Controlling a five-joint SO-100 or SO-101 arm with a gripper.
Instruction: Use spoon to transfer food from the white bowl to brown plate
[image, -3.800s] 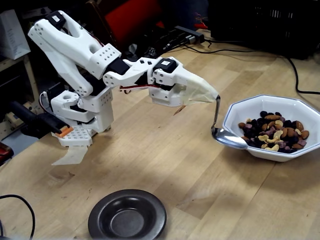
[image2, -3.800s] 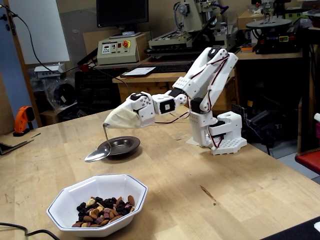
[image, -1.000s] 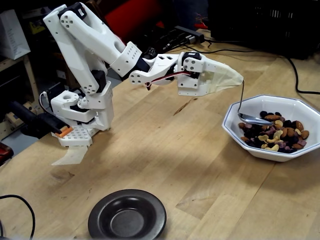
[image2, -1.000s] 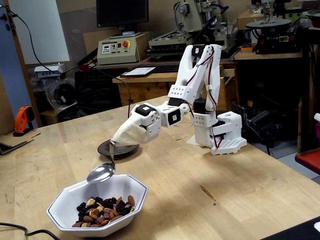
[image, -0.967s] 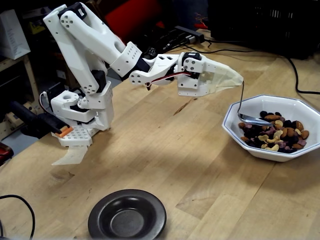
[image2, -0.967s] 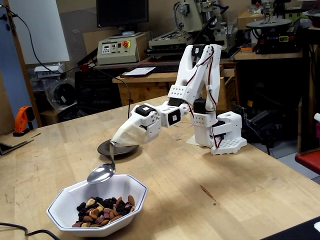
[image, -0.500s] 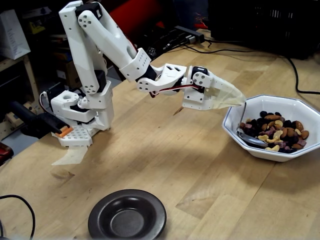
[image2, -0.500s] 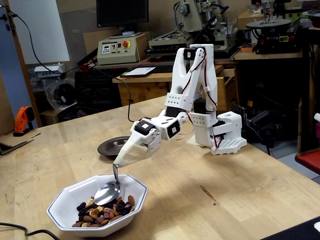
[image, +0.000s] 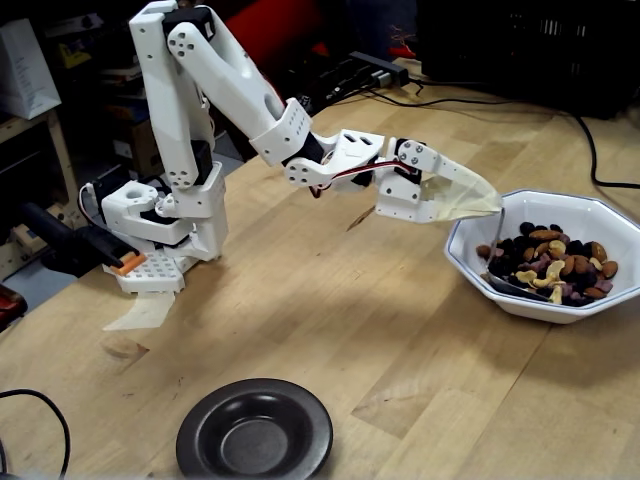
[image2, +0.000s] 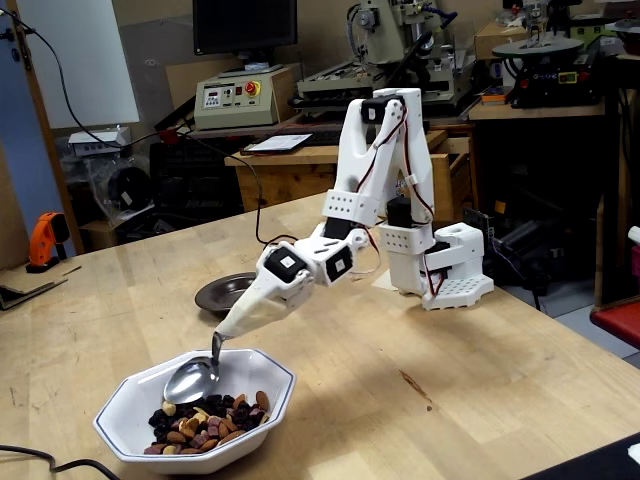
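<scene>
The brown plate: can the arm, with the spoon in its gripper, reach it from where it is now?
Probably yes. The brown plate lies empty on open table in front of the arm's base, with nothing between it and the white bowl. The gripper holds the spoon.

Spoon (image2: 192, 378) in bowl (image2: 120, 415), over food (image2: 205, 423).

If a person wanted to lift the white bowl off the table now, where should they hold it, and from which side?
Probably grip the white bowl by its flared rim with two hands, on the sides away from the spoon, whose handle crosses the rim where the gripper reaches in. The rim is wide and bare; the food lies low inside.
</scene>
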